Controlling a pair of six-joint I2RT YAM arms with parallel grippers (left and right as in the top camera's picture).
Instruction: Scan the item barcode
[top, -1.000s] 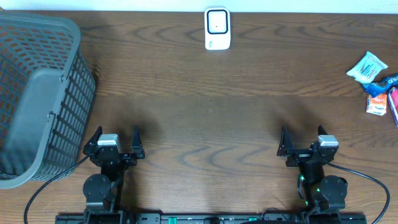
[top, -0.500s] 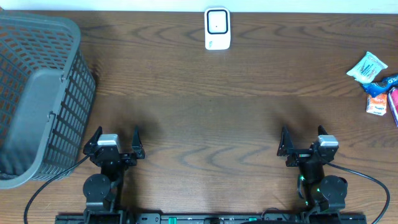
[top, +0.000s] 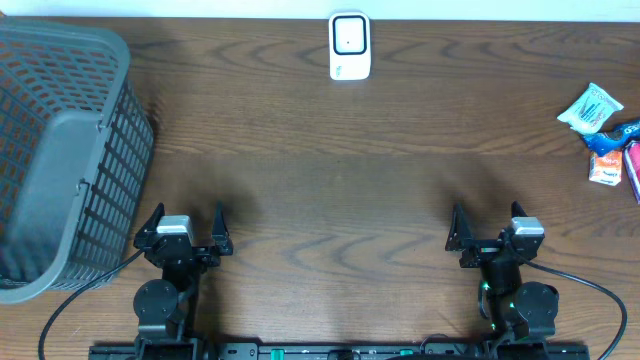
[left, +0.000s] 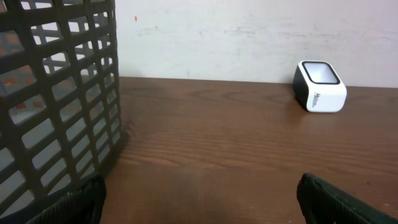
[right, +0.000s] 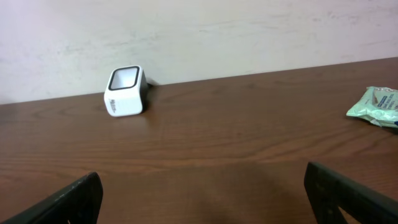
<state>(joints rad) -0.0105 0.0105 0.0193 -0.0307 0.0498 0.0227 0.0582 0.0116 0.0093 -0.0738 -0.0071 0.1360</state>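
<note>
Worktop: dark brown wood-grain worktop (top: 330, 190), with a pale wall (left: 249, 37) behind its far edge.
Scanner: white box-shaped barcode scanner (top: 349, 45) with a dark-framed window, standing at the middle of the far edge. It shows to the right in the left wrist view (left: 319, 86) and to the left in the right wrist view (right: 125, 91).
Items: pale green crinkled packet (top: 590, 107) at the right edge of the worktop. A blue packet (top: 612, 135) and a small orange-and-white box (top: 606, 170) lie just beside it on the near side. A red thing at the very edge is cut off and cannot be made out.
Basket: grey plastic lattice basket (top: 120, 150) at the left end of the worktop.
Left tool: the left tool (top: 188, 224) sits at the near edge, jaws spread wide with nothing between them, near the basket's near corner.
Right tool: the right tool (top: 486, 226) sits at the near edge, jaws likewise spread wide and empty, well apart from the items and the scanner.
Fingertips: dark fingertips (left: 336, 202) (right: 348, 193) fill the bottom corners of each wrist view, over bare wood.
</note>
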